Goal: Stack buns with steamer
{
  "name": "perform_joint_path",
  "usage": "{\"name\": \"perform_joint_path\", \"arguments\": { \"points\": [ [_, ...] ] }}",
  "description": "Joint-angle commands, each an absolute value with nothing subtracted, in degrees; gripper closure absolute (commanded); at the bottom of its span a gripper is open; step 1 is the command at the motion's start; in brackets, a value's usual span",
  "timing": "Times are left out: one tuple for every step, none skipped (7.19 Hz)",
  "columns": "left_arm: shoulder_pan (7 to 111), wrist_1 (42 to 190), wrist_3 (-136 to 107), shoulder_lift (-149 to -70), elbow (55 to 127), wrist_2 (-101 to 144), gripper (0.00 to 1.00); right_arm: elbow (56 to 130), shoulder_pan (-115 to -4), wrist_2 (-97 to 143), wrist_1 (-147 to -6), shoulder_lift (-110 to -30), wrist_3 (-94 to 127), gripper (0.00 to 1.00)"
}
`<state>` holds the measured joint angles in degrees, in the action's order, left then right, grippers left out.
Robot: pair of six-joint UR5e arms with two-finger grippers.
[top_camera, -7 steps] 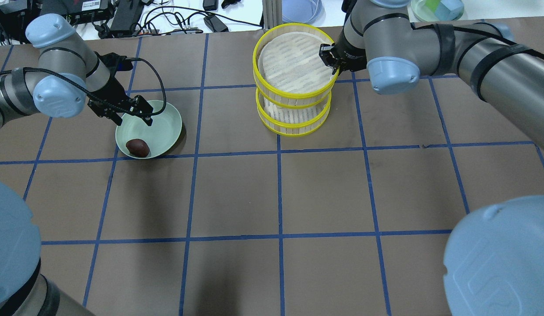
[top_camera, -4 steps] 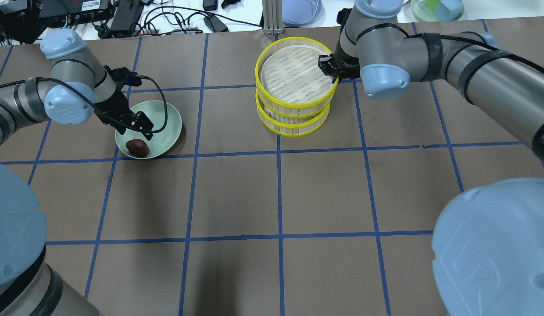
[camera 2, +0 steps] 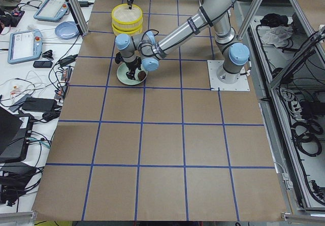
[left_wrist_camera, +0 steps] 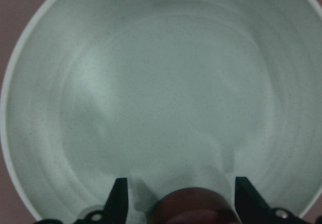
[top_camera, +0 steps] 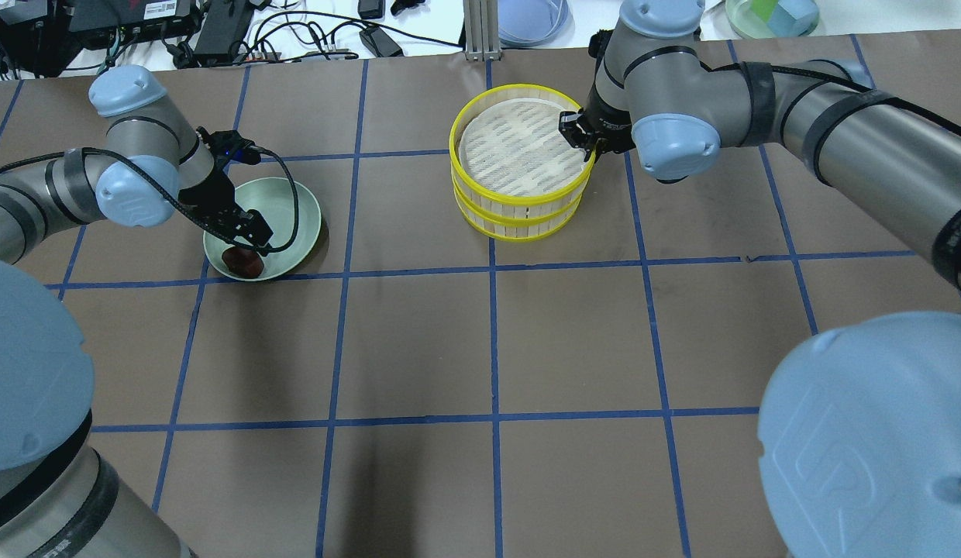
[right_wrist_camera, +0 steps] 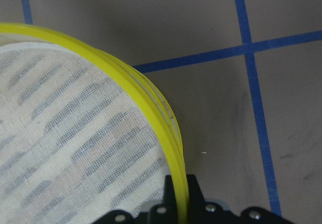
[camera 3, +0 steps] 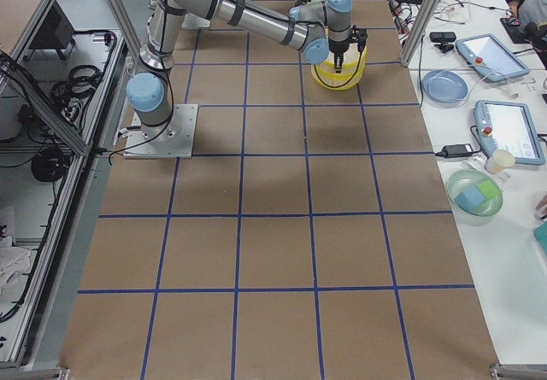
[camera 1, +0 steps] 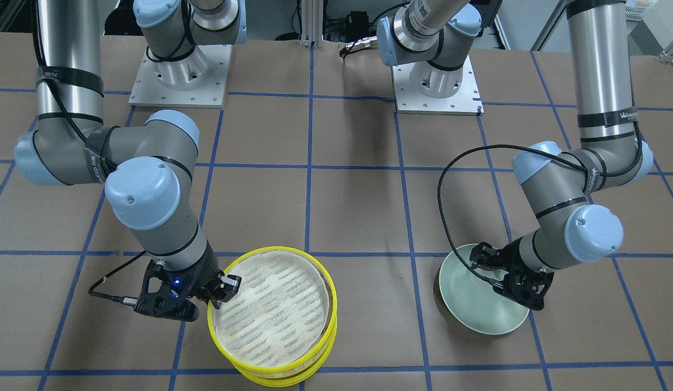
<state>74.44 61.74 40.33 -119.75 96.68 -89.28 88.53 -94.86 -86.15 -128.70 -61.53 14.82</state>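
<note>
The dark reddish-brown bun [top_camera: 244, 265] lies at the near edge of the pale green plate [top_camera: 291, 213]. My left gripper [top_camera: 252, 240] is open and low over the plate. In the left wrist view its fingertips [left_wrist_camera: 121, 204] stand either side of the bun [left_wrist_camera: 193, 206]. The yellow-rimmed steamer [top_camera: 519, 147] stands as two stacked tiers with a cloth liner on top. My right gripper [top_camera: 577, 136] is shut on the top tier's right rim [right_wrist_camera: 151, 113]. The cream-white bun is hidden.
A blue plate [top_camera: 531, 19], a green bowl with blue blocks [top_camera: 771, 15] and cables lie on the bench beyond the table's far edge. Both arm bases [camera 1: 179, 76] stand at the robot's side of the table. Blue tape lines grid the brown table.
My left gripper has moved down and toward the near edge of the plate, over the dark bun. My right gripper has lowered the top steamer tier squarely onto the lower one.
</note>
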Motion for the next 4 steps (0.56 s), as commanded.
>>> {"name": "perform_joint_path", "arguments": {
  "points": [
    [74.4,61.7,40.6,-120.0,96.7,-92.2,1.0,88.3,-94.9,-86.1,-129.4,-61.3,15.2,1.0],
    [74.4,61.6,40.5,-119.9,96.5,-92.1,1.0,88.2,-94.9,-86.2,-129.9,-61.3,15.7,1.0],
    [74.4,61.6,40.1,-119.9,96.0,-91.8,1.0,88.3,-94.9,-86.1,-130.8,-60.7,16.4,1.0],
    [74.4,61.1,39.6,-119.7,95.9,-91.7,1.0,88.3,-94.9,-85.9,-130.8,-60.7,16.8,1.0]
  ]
}}
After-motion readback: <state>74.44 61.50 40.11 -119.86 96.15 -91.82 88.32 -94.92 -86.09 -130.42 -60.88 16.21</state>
